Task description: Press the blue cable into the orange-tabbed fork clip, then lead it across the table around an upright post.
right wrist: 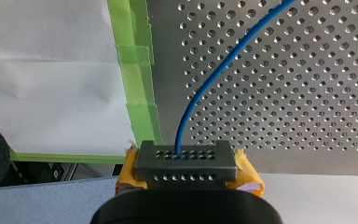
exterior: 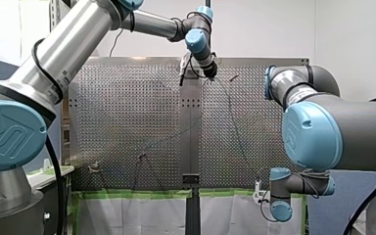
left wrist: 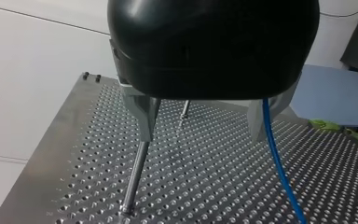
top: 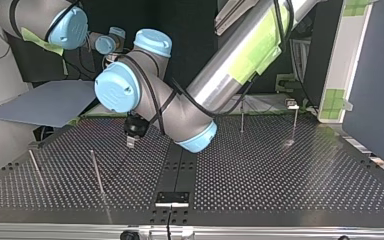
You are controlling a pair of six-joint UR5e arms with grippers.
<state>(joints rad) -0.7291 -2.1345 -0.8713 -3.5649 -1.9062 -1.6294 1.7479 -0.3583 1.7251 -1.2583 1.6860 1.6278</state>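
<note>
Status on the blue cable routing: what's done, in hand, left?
Done: nothing I can confirm; no view shows the cable seated in a clip. In hand: my right gripper is shut on the blue cable at the table edge; the cable runs past one finger of my open left gripper. Left: clip seating is unverified, and the post by the other finger isn't wrapped yet.

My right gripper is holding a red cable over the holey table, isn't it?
Not quite: the cable is blue, not red. The right wrist view shows my right gripper holding it over the holey table.
</note>
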